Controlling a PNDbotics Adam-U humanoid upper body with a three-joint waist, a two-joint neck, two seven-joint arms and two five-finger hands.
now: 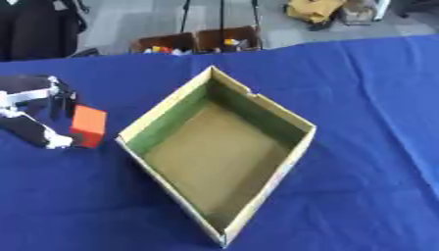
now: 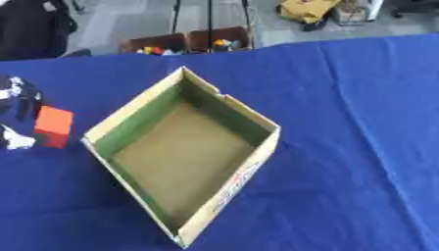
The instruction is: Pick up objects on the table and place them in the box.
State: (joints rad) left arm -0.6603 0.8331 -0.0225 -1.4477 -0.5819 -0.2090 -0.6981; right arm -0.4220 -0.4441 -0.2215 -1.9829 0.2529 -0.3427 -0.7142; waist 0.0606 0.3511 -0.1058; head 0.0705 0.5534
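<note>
An open cardboard box (image 1: pixel 298 124) with a green inner wall and a bare brown floor sits turned like a diamond in the middle of the blue table (image 1: pixel 369 98). To its left, my left hand (image 1: pixel 38 110) comes in from the left edge. It holds an orange-red block (image 1: pixel 87 126) between the thumb below and the fingers above, a short way from the box's left corner. The block hangs clear above the cloth. My right hand shows in neither view.
Beyond the table's far edge, two brown crates (image 1: pixel 195 41) with small coloured things stand on the grey floor. A yellow bundle (image 1: pixel 314 10) lies further back at the right. Dark stands rise behind the crates.
</note>
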